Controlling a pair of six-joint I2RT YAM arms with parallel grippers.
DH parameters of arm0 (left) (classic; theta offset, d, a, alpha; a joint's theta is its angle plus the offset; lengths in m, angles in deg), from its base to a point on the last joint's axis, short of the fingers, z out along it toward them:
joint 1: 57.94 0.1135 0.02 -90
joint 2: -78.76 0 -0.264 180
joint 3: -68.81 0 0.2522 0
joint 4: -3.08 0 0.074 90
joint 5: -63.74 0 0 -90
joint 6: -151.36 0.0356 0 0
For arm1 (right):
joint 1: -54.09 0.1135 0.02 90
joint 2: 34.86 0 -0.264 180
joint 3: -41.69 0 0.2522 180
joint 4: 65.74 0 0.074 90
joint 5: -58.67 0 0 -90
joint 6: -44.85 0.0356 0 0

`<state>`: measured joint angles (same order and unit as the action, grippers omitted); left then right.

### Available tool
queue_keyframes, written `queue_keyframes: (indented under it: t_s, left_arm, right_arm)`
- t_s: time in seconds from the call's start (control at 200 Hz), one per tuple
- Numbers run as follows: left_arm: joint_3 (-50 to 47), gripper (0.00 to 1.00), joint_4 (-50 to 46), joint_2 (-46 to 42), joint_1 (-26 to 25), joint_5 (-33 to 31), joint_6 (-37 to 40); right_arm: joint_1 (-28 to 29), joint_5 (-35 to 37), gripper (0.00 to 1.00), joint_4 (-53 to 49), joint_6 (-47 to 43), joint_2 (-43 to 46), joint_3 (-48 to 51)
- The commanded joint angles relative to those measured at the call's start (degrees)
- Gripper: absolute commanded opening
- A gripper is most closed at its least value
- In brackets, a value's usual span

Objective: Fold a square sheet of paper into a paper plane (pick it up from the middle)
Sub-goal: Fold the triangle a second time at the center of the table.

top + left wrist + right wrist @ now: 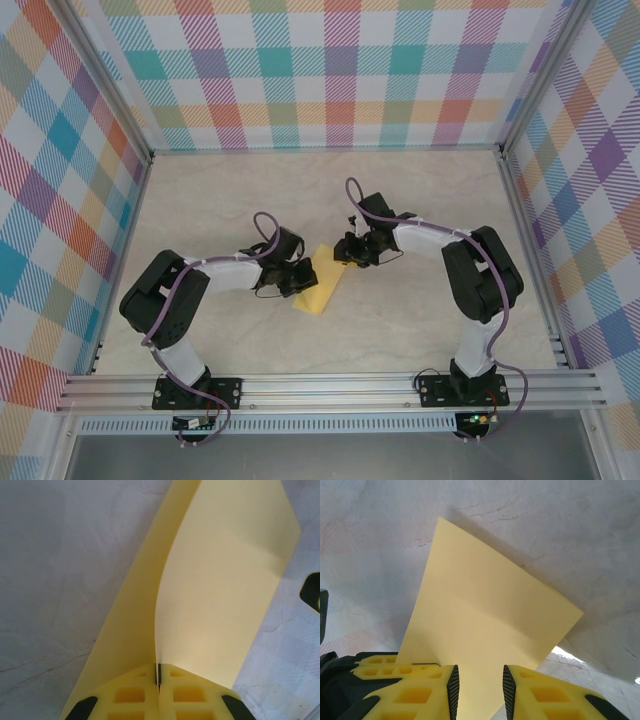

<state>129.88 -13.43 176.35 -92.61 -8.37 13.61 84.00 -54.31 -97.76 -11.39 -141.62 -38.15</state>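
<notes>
The square sheet of paper (322, 282) is plain yellow and sits mid-table between my two grippers. My left gripper (158, 672) is shut on its left edge. From that pinch one half of the sheet (225, 580) curves upward while the other half lies lower on the left. At the sheet's upper right corner, my right gripper (480, 685) stands open. The paper (485, 615) spreads out beyond the gap between its fingers, and neither pad presses on it. The paper plane is not yet made.
The tabletop (420, 200) is pale marbled stone. Plaid walls (320, 70) close in the back and both sides. An aluminium rail (330, 385) carrying both arm bases runs along the near edge.
</notes>
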Motion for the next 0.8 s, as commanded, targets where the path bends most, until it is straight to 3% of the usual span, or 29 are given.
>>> queue_keyframes:
  t_s: [0.0, 0.165, 0.27, 0.6, 0.795]
  left_arm:
    - [-1.8, 0.02, 2.7, -3.5, 0.5, -5.3, -4.6]
    - [-3.3, 0.03, 5.0, -5.5, 0.5, -9.3, -7.8]
    - [-3.3, 0.03, 6.2, -6.0, 0.5, -7.4, -8.5]
    - [-3.0, 0.04, 3.3, -11.3, 0.3, -9.5, -9.1]
    - [-0.6, 0.04, 5.9, -6.9, -2.4, -8.1, -8.8]
  right_arm:
    - [0.3, 0.2, 0.30, 1.7, 0.9, 1.8, 0.5]
    - [0.3, -1.8, 0.31, 2.6, 1.5, 0.8, -0.8]
    - [0.3, -2.0, 0.31, 2.6, 2.0, 1.2, -1.4]
    - [0.2, 12.7, 0.31, -2.2, 3.6, 10.2, 0.7]
    - [0.2, 11.7, 0.32, -1.7, 3.5, 11.3, 1.5]
